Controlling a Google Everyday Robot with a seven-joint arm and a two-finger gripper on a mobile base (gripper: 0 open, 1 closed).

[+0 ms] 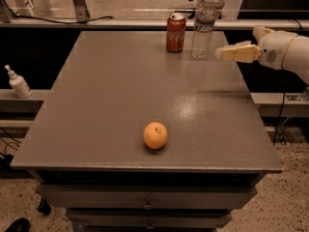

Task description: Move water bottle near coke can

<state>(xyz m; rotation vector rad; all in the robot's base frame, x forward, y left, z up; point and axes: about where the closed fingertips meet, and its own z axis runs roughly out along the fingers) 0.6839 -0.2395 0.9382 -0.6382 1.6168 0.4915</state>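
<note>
The water bottle is clear with a white cap and stands upright at the far edge of the grey table. The red coke can stands upright just left of it, a small gap between them. My gripper comes in from the right at the table's far right edge. Its cream fingers point left toward the bottle and stop a little short of it. The gripper is open and holds nothing. The bottle stands free.
An orange fruit lies near the table's front edge. A small white pump bottle stands on a lower ledge to the left. A rail and metal frame legs run behind the table. Drawers sit under the tabletop.
</note>
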